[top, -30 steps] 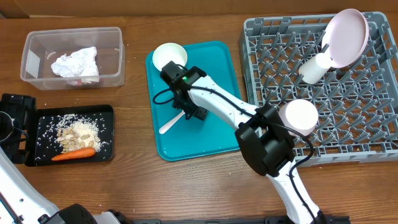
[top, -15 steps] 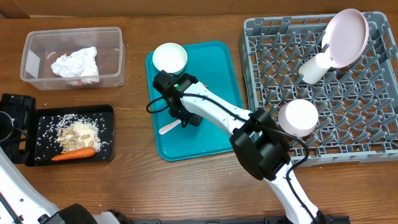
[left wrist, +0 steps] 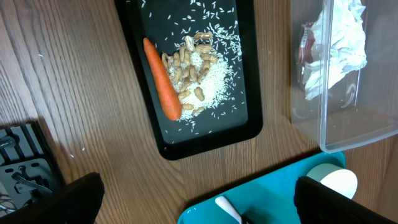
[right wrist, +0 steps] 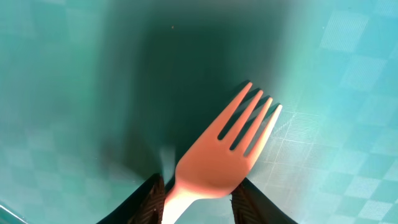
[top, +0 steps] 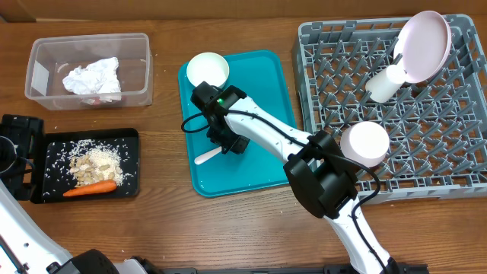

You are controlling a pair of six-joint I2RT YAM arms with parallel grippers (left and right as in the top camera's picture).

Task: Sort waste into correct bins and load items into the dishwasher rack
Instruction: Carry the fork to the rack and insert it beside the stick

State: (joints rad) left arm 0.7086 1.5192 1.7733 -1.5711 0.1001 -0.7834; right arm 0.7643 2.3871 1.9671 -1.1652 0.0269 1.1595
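White plastic fork sits closely flanked by the right jaws.

The overhead camera looks straight down on the whole bench. My left wrist camera faces down from higher up, over the black tray, the clear tub and the teal tray corner. My right wrist camera sits very close above the fork, which all three views share.

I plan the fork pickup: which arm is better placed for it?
Right. The right pincer is low over the teal tray, the fork between its fingers. The left pincer hangs open near the black tray, farther from the fork.
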